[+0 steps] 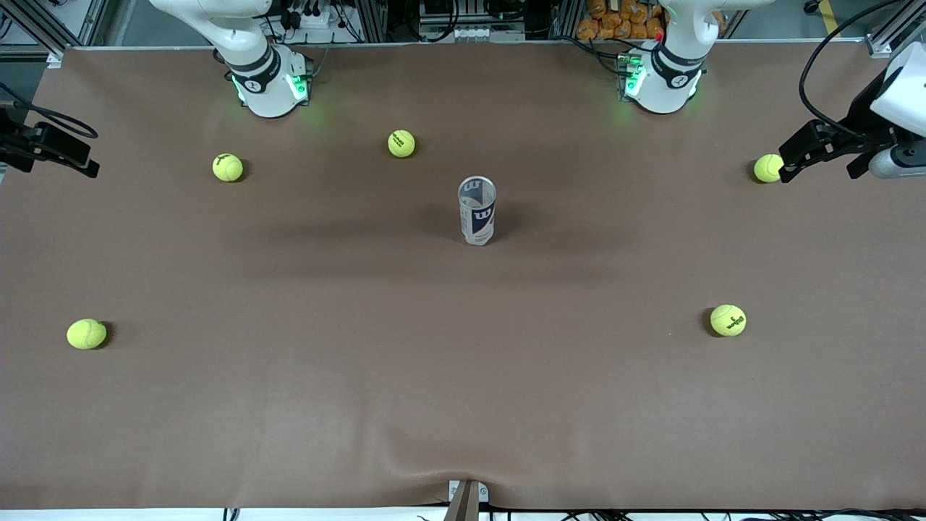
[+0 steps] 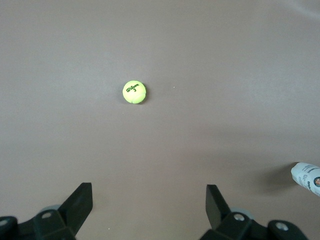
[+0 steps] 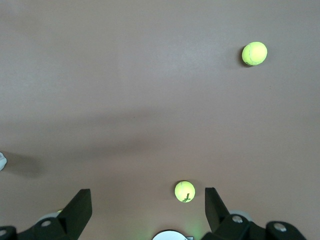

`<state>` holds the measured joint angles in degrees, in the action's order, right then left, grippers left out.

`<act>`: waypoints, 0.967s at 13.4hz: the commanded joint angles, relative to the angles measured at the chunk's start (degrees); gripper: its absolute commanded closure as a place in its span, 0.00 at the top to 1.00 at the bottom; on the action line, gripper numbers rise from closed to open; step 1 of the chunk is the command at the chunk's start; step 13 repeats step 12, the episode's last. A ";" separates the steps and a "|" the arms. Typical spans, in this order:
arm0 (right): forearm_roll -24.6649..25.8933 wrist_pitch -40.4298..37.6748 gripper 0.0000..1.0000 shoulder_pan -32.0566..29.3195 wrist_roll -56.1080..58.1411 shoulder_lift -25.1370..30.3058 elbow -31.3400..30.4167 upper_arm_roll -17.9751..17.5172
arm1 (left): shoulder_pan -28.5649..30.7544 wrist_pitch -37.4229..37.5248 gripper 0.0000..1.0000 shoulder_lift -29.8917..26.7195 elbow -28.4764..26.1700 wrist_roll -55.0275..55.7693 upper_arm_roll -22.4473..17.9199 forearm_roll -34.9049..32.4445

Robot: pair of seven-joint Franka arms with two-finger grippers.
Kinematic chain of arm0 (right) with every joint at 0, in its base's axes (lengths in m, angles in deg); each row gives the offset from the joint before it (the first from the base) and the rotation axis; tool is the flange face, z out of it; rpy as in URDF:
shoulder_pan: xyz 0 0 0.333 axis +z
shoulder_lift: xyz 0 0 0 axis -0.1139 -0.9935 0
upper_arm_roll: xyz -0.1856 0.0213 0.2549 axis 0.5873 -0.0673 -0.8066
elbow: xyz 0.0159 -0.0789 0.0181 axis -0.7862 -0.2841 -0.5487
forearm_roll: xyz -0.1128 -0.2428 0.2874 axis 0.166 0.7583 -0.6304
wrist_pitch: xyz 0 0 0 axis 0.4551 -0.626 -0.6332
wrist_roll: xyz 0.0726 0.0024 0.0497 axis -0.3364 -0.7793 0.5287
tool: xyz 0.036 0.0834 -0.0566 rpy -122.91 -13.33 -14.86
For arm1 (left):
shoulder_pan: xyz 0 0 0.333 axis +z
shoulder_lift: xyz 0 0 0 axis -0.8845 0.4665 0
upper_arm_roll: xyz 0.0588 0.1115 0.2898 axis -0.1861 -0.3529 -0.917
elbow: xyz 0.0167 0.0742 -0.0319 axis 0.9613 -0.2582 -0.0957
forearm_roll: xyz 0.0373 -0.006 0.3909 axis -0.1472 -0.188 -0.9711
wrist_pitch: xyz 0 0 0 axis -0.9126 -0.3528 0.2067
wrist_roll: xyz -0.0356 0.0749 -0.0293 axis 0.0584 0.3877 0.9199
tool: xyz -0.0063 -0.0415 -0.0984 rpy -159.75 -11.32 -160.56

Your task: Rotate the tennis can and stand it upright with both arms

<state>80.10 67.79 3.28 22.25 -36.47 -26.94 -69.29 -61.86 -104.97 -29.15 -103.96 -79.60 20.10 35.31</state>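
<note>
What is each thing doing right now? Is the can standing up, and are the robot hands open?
tennis can: standing upright mid-table, open end up, held by nothing.
left gripper: open, empty, up over the table at the left arm's end.
right gripper: open, empty, up over the right arm's end.
tennis balls: five, loose on the table.

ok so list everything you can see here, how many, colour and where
tennis can: one, clear with white and navy label, standing upright at the middle of the table
tennis balls: five, yellow-green, spread around the can; three farther from the front camera, two nearer
table: one, brown covering
left gripper: black, open, holding nothing, up over the left arm's end of the table with one ball under its camera
right gripper: black, open, holding nothing, up over the right arm's end of the table
arm bases: two, white with green lights, along the table edge farthest from the front camera
</note>
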 commanded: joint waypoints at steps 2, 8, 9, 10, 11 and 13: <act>0.70 -0.15 1.00 0.54 -1.09 0.67 -0.26 0.06 | 0.46 0.68 1.00 -0.25 0.60 -0.12 0.73 -1.03; 0.70 -0.32 1.00 0.54 -1.09 0.58 -0.35 0.06 | 0.55 2.52 1.00 -0.16 1.48 1.29 0.47 -0.77; 0.70 -0.24 1.00 0.54 -1.09 0.58 -0.26 0.06 | 0.55 2.96 1.00 -0.16 1.48 1.64 0.56 -0.68; 0.70 -0.24 1.00 0.63 -1.09 0.58 -0.26 0.06 | 0.55 3.22 1.00 -0.16 1.48 2.17 0.56 -0.51; 0.70 -0.24 1.00 0.80 -1.09 0.58 -0.35 0.06 | 0.55 3.40 1.00 -0.16 1.48 2.96 0.56 -0.51; 0.70 -0.06 1.00 1.24 -1.09 0.50 -0.35 0.06 | 0.55 3.92 1.00 -0.25 1.57 2.96 0.56 -0.42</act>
